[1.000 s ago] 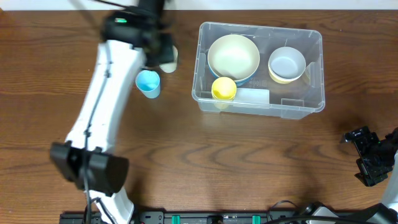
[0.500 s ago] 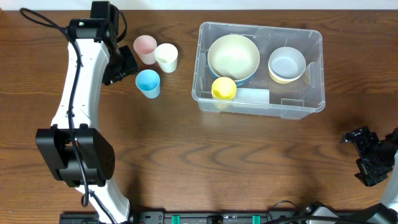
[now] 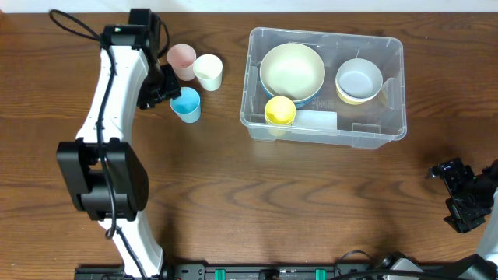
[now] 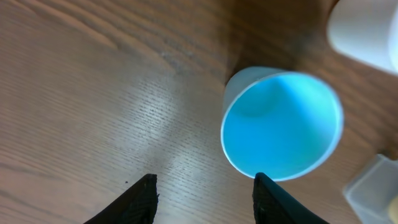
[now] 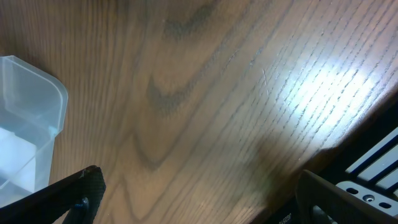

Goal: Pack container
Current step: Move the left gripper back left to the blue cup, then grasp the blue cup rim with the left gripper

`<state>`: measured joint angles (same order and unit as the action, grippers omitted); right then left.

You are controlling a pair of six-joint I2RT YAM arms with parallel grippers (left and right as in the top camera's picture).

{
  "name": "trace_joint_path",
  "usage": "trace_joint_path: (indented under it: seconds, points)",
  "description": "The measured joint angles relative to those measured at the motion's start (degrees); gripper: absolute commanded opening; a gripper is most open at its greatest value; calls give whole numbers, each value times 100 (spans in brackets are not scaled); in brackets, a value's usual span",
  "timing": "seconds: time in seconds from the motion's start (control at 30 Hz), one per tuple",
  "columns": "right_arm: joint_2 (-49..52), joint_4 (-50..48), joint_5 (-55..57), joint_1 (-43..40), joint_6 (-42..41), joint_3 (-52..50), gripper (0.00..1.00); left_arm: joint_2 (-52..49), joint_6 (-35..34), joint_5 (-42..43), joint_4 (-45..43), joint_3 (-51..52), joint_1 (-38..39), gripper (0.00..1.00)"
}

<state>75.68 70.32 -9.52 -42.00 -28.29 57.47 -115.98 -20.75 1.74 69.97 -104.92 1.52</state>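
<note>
Left arm swung nearer blue cup | wood-grain table glare-streaked

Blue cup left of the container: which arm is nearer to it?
Left. The left fingers are open just short of the blue cup, not touching it. The right arm sits far off, beyond the container, near the table's right edge.

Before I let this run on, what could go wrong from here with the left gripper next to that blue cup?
The blue cup sits off to one side of the open left gripper, not between its fingers, so a finger may clip the rim and tip it. The cream cup and pink cup stand close by; a shove could topple them too.
</note>
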Motion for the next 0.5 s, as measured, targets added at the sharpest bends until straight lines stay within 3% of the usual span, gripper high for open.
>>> trace_joint_path:
  seconds: [0.5]
  points:
    - [0, 0, 0, 0, 0, 0, 99, -162, 125, 337, -1001, 1005, 7, 50]
